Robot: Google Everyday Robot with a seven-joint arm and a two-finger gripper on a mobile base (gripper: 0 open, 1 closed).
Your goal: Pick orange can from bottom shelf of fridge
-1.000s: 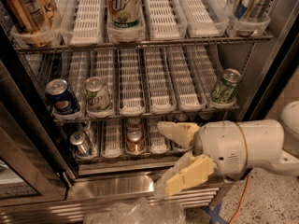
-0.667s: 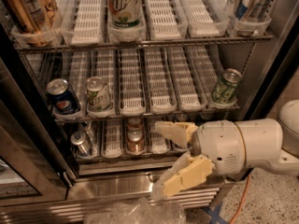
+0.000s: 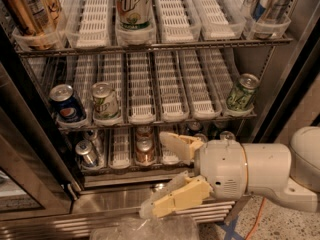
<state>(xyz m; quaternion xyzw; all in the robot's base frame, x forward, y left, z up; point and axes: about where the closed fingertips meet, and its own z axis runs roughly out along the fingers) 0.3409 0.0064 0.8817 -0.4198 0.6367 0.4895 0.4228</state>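
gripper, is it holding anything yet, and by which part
Nothing is held. The gripper is open in front of the bottom shelf, fingers spread just right of the orange can, which stands free in its lane.

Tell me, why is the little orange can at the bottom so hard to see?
In the camera view, the bottom shelf is the dimmest, so the orange can sits in shadow; the top shelf is lit brightest; the pale pincer, open just right of the can, catches plenty of light.

Blue Pepsi can (image 3: 67,106) beside pale 7UP can (image 3: 106,101); green can (image 3: 241,93) far right. Orange cable (image 3: 251,220) on speckled floor (image 3: 282,225) below the hand (image 3: 154,174).
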